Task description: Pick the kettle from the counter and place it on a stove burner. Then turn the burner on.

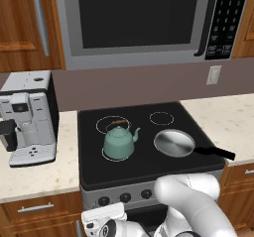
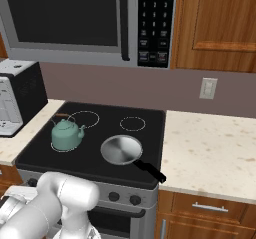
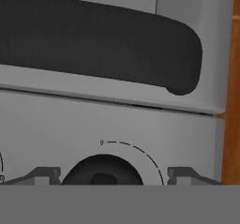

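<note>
Item: teal-green kettle (image 1: 119, 143), upright on the black glass cooktop (image 1: 144, 169), seated on the front-left stove burner (image 1: 105, 155) ring, spout toward the silver pan (image 1: 174, 143) on its right; it is off the beige worktop (image 1: 34, 174), so the placing step reads as done. Item: end effector (image 3: 108, 176), low in front of the range, its 2 finger tips (image 3: 43, 175) standing apart on either side of a dark round control knob (image 3: 102, 172) on the grey front panel, spread and gripping nothing as far as the hand view tells. Key relation: the knob lies straight ahead, centred between the tips, its dashed dial arc above it. Judgement: remaining step is closing on the knob and turning it; whether this knob governs the kettle's burner cannot be told. Adjacent: 3 knobs (image 1: 125, 198) below the cooktop edge, coffee machine (image 1: 27, 117) left, microwave (image 1: 139, 18) above.
</note>
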Motion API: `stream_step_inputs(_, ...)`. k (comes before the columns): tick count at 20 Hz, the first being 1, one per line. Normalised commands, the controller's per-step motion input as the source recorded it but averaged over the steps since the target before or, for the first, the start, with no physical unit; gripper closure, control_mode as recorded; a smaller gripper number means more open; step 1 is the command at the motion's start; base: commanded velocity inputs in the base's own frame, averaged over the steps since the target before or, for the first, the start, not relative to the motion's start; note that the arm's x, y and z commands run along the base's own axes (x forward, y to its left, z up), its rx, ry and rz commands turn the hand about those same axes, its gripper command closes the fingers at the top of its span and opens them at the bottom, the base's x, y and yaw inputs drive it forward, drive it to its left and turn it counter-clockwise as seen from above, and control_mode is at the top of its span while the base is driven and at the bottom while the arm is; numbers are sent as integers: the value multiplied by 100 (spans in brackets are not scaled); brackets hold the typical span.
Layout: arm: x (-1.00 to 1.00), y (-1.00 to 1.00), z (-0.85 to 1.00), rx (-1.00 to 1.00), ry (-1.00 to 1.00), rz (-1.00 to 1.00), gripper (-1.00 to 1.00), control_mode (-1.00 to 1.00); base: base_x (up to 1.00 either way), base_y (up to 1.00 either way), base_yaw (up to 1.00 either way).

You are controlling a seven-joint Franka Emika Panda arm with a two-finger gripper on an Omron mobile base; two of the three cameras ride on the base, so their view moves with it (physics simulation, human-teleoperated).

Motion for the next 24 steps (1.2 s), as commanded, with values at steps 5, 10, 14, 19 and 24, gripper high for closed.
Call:
stream_step_inputs(5, 1, 0, 0, 0, 0, 0, -100, -100, 0, 0, 0)
stream_step_inputs(10, 0, 0, 11, 0, 0, 0, -100, -100, 0, 0, 0)
stream_step_inputs(14, 0, 0, 18, 0, -4, 0, -100, -100, 0, 0, 0)
stream_step_inputs(19, 0, 0, 17, 0, -4, 0, 100, -100, 0, 0, 0)
stream_step_inputs(24, 0, 0, 2, 0, -1, 0, 100, -100, 0, 0, 0)
